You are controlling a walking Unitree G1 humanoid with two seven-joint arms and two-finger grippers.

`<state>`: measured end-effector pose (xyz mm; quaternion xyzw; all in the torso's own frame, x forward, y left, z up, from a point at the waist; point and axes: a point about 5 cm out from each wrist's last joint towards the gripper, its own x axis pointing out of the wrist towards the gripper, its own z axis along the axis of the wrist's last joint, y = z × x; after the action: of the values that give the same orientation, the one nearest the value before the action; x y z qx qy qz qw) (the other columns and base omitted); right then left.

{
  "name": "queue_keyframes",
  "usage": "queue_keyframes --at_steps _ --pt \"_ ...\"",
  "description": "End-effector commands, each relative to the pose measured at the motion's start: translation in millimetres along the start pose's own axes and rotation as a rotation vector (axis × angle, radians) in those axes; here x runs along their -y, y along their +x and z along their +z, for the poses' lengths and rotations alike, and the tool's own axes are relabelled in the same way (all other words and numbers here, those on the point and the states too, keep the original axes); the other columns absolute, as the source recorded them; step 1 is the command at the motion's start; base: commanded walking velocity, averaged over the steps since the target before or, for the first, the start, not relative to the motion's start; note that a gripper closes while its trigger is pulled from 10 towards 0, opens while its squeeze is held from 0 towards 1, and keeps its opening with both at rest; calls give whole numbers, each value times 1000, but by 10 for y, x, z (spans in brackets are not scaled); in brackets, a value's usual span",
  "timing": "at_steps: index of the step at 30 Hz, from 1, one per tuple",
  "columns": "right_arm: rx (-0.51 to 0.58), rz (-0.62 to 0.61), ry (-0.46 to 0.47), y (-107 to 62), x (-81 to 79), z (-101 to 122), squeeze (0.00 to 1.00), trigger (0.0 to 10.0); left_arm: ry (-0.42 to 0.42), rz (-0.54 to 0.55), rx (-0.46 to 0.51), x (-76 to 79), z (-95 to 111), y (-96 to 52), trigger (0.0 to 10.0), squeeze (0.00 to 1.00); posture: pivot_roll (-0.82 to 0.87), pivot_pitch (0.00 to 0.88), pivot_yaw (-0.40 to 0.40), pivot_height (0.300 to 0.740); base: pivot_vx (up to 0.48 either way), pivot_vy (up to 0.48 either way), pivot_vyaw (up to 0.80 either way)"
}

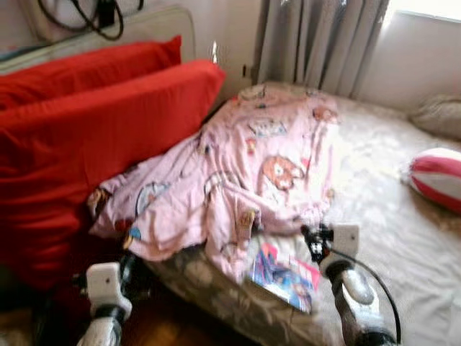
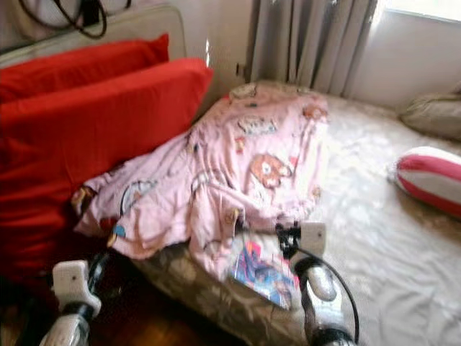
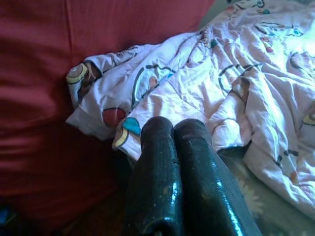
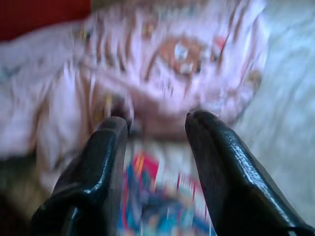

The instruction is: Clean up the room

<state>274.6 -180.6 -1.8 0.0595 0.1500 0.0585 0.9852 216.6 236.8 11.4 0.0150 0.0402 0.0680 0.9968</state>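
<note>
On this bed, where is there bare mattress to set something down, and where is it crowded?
Bare sheet lies between the pink blanket and the striped cushion, and on toward the curtains. The near edge is crowded: the colourful book lies beside the blanket's hem, with the right gripper, fingers open, over it. The red pillows crowd the left.

A home bedroom: bed with rumpled blanket, red pillows, curtains.

Beige bed, grey curtains – bright window, dark wooden floor
</note>
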Motion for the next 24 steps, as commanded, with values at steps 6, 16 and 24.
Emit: queue_keyframes --at_steps 6,16,24 --pt "89 -28 -24 27 79 183 0 10000 -26 -49 65 113 171 46 10000 0 145 0 -57 740 0 0 0" --pt "91 -39 -49 69 32 237 0 10000 -20 -54 97 95 342 99 10000 0 145 0 -59 730 0 0 0" --pt "97 -49 -47 108 -12 278 0 10000 -10 -35 89 -22 434 162 10000 0 145 0 -25 675 0 0 0"
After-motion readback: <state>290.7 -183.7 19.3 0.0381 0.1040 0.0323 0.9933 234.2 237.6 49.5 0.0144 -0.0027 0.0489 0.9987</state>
